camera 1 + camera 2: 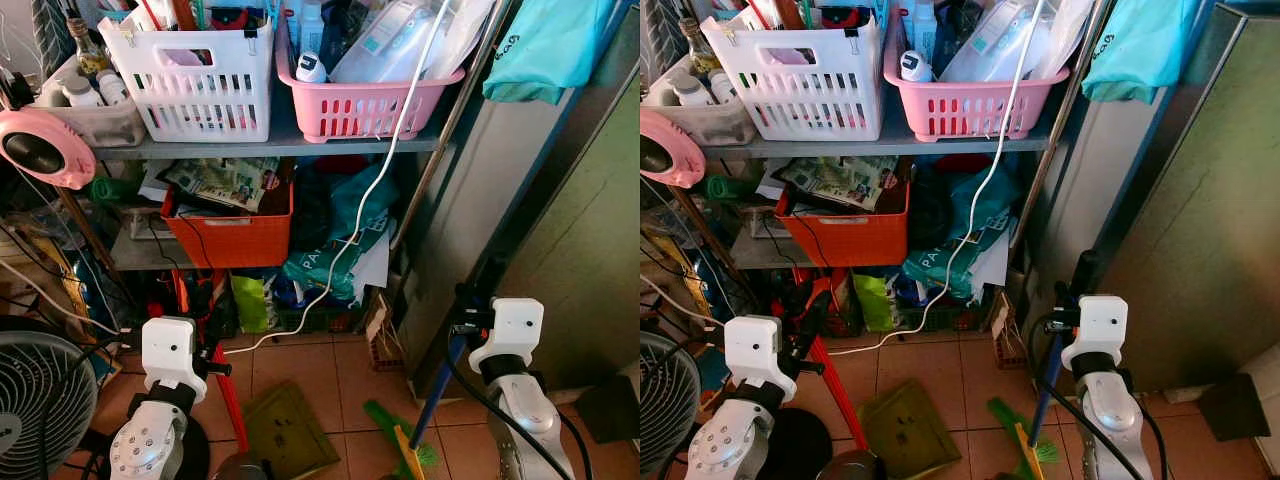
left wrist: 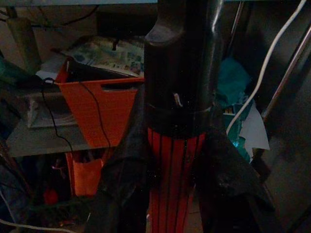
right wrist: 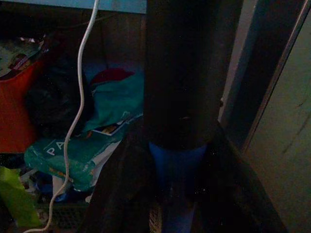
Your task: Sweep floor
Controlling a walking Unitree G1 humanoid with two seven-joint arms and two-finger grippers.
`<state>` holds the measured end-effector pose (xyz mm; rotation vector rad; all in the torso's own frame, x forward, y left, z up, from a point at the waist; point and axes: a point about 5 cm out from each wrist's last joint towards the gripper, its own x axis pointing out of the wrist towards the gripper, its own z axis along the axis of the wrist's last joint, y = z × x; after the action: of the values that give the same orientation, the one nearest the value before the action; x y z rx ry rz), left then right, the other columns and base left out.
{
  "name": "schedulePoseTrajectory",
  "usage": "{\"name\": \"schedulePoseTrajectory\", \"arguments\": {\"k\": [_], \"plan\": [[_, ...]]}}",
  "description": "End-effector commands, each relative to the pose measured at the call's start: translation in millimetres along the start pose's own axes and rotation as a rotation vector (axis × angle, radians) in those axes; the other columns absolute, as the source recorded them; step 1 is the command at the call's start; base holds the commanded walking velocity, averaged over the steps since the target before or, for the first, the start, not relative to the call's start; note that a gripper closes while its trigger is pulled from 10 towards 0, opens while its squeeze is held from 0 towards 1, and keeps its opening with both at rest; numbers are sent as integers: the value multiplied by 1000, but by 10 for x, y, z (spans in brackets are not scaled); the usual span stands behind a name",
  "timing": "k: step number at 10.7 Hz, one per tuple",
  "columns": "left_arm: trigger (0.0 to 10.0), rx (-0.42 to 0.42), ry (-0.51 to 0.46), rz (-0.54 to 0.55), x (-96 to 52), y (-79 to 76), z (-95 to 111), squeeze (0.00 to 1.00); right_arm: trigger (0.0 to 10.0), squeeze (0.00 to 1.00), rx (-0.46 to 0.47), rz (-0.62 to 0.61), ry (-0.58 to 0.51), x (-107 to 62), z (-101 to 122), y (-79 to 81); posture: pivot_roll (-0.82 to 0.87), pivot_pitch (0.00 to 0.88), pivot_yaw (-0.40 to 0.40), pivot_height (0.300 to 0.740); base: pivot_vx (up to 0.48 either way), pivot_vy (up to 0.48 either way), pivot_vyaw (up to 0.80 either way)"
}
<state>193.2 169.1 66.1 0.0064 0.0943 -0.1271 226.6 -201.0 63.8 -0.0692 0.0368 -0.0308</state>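
Observation:
My left gripper is shut on the black-capped red handle of an olive dustpan that rests on the tiled floor between the arms. My right gripper is shut on the blue broom handle, just below its black top. The broom's green bristles touch the floor next to the dustpan's right side. In both wrist views a black finger stands on each side of the held handle, as with the finger by the blue one.
A cluttered metal shelf stands straight ahead with a white basket, a pink basket and an orange bin. A white cable hangs down to the floor. A fan is at left, a grey cabinet at right.

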Motion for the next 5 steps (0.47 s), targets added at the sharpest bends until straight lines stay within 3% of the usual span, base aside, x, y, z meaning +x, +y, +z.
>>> {"name": "schedulePoseTrajectory", "arguments": {"k": [1, 3, 5], "plan": [[10000, -99, -27, 39, 726, -40, 403, 0, 10000, 0, 43, 76, 77, 693, 270, 366, 39, 0, -34, 740, 0, 0, 0], [10000, -99, -27, 39, 726, -40, 403, 0, 10000, 0, 43, 76, 77, 693, 270, 366, 39, 0, -34, 740, 0, 0, 0], [10000, -20, -7, 24, 636, -106, 318, 0, 10000, 0, 31, 12, 32, 581, 173, 272, 31, 0, 0, 740, 0, 0, 0]]}}
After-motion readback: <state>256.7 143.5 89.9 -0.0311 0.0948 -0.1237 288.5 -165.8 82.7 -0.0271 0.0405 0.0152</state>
